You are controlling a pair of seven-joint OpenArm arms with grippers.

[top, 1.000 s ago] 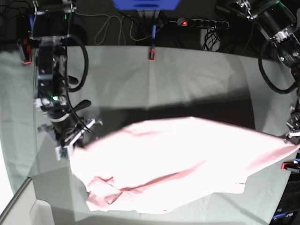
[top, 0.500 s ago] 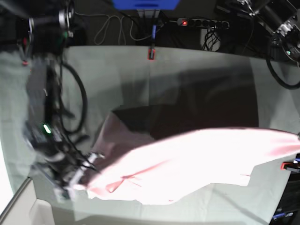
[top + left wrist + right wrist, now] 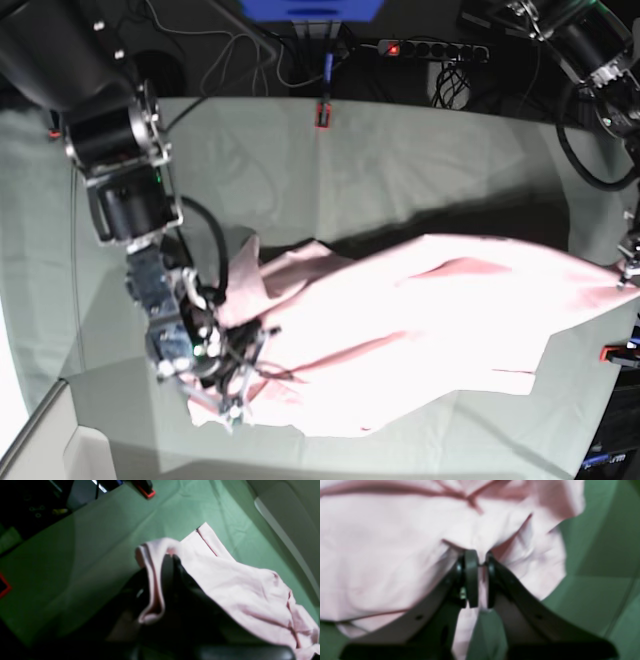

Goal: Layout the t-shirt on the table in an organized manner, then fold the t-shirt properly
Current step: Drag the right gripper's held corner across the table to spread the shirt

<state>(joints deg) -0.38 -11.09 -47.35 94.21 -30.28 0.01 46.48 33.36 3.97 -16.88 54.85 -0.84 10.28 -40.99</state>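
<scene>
The pale pink t-shirt (image 3: pixel 430 330) stretches across the table (image 3: pixel 400 170), plain side up, from the front left to the right edge. My right gripper (image 3: pixel 240 378) is low at the shirt's crumpled left end. In the right wrist view its fingertips (image 3: pixel 472 565) stand close together with a fold of the t-shirt (image 3: pixel 395 542) pinched between them. My left gripper (image 3: pixel 628 272) holds the shirt's far right corner at the table edge. In the left wrist view it (image 3: pixel 172 558) is shut on a hemmed edge of the t-shirt (image 3: pixel 237 585), which hangs over the dark fingers above the table (image 3: pixel 75 555).
Red clamps (image 3: pixel 323 115) (image 3: pixel 618 354) sit at the table's back and right edges, another (image 3: pixel 147 492) shows in the left wrist view. A power strip (image 3: pixel 430 48) and cables lie behind the table. A white box corner (image 3: pixel 60 445) is at the front left.
My right arm has swung from the front-left corner inward to the right, dragging the shirt's left end with it so that it bunches. The left gripper stays at the right edge.
</scene>
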